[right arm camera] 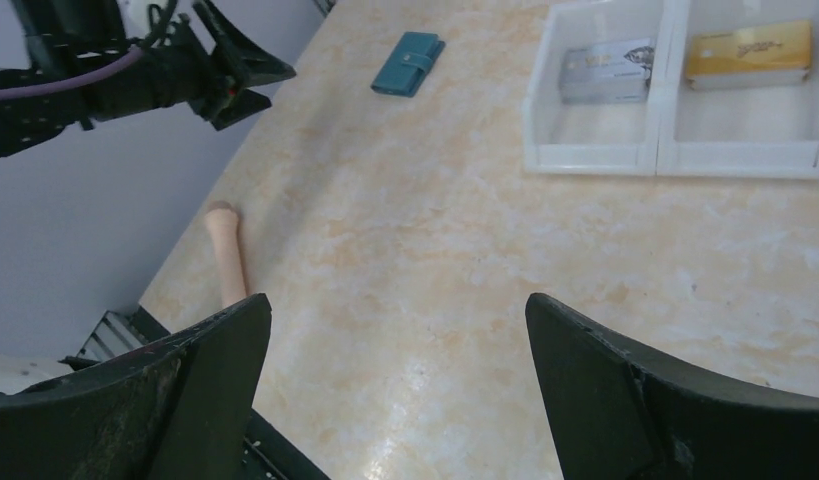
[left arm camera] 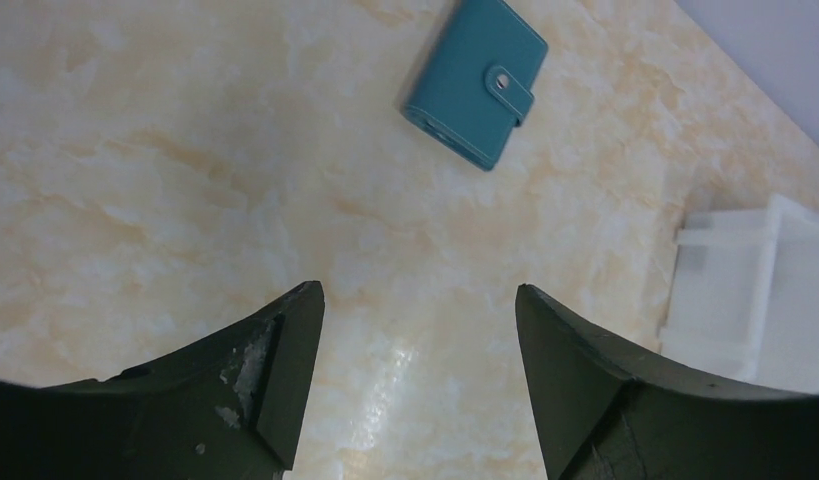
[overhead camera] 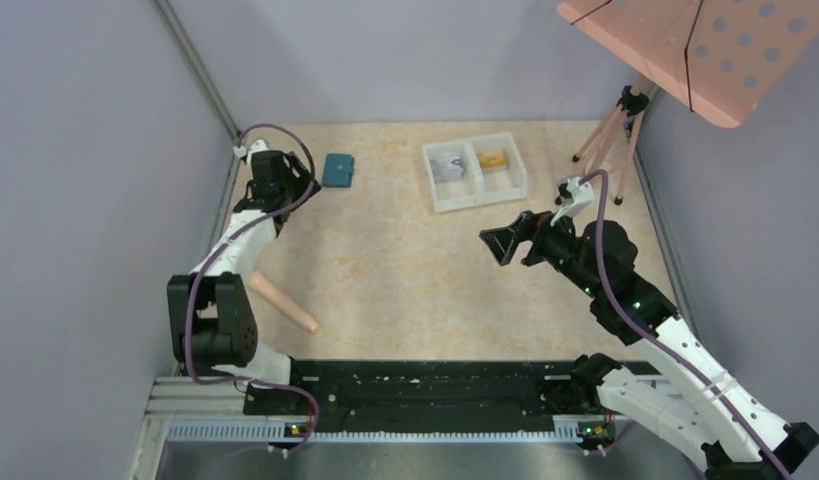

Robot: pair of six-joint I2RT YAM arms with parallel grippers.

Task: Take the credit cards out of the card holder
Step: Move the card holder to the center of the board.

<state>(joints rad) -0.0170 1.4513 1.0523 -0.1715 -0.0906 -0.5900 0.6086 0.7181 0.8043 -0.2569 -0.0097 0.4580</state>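
1. Top external view: note the card holder [overhead camera: 338, 170] lying flat and shut at the far left of the table [overhead camera: 405, 290], just beside the left gripper [overhead camera: 307, 188] and well apart from the right gripper [overhead camera: 503, 243].
2. Read the left gripper as spread wide and empty. In the left wrist view, see only bare tabletop between its fingers [left arm camera: 275, 370].
3. Read the right gripper the same way: jaws wide apart, nothing between them, hanging over the table on the near side of the white tray [overhead camera: 478, 200].
4. Find the grey pack flat in the tray's left compartment and the gold pack flat in the right one, one to a compartment.
5. Judge the task as likely at or near its start: no card showing at the holder, snap tab [left arm camera: 503, 82] fastened across its edge. Cannot tell whether anything is inside.
6. From the left wrist view, place the holder ahead of the finger gap and off to its right, long axis running diagonally across the view, not square to the opening.
7. For a grasp, favour the left arm as much the nearer. Expect a reach forward and rightward, plus a wrist turn to close across the holder's short side.
8. Keep in mind the peach cylinder [overhead camera: 283, 301] lying near the left arm's base, apart from the holder and tray.
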